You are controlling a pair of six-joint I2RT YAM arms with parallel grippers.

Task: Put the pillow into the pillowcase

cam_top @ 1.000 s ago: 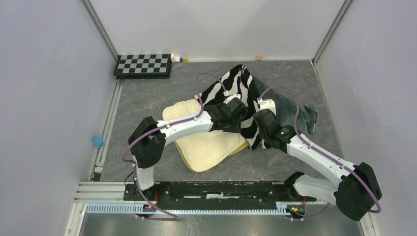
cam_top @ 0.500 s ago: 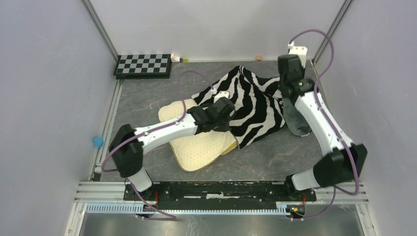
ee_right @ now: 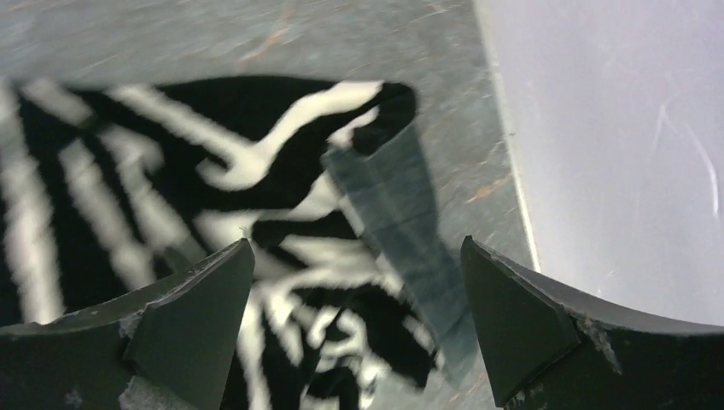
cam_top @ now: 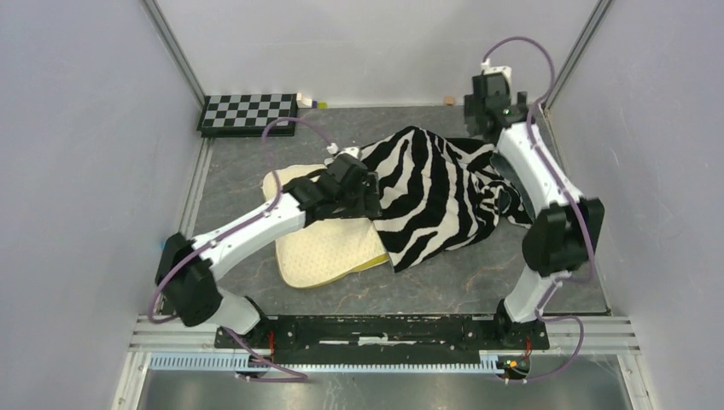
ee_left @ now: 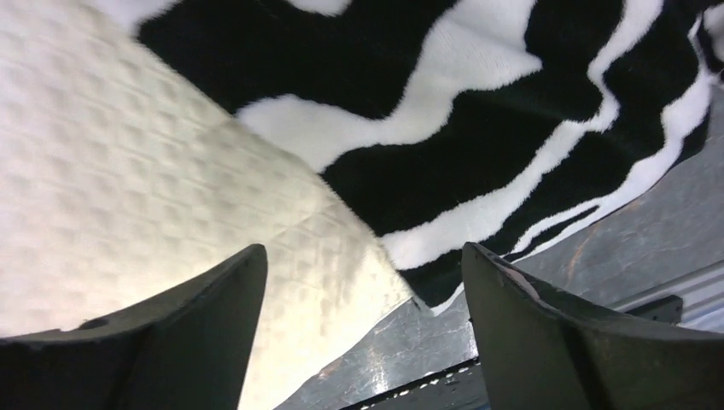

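- Pillow [cam_top: 329, 249]: lies flat on the bench [cam_top: 256, 171], left of centre, quilted face up. A yellow band shows along its near edge. Most of its surface is uncovered.
- Pillowcase [cam_top: 435, 184]: zebra face up, spread from the bench centre toward the far right corner. Its left margin lies over the right side of the pillow. The frames do not show whether this margin is the mouth or whether any of the pillow is inside it.
- Plain grey-green plush shows at the far right end of the pillowcase in the right wrist view, where a corner is folded over.
- Left hand [ee_left: 363, 256]: positioned directly above the line where zebra fabric overlaps quilted fabric. Fingers are spread wide, with nothing between them.
- Right hand [ee_right: 359, 248]: raised above the far right corner of the bench, over the folded end of the pillowcase. Fingers are spread wide and hold nothing.
- Governing relation: the pillow lies toward the left edge from the pillowcase. The long axis of the pillowcase runs from the overlap toward the far right corner. The left hand is nearer to both the pillow and the overlap.
- Assessment: insertion appears barely begun. The next move probably calls for a grip on the overlapping margin.
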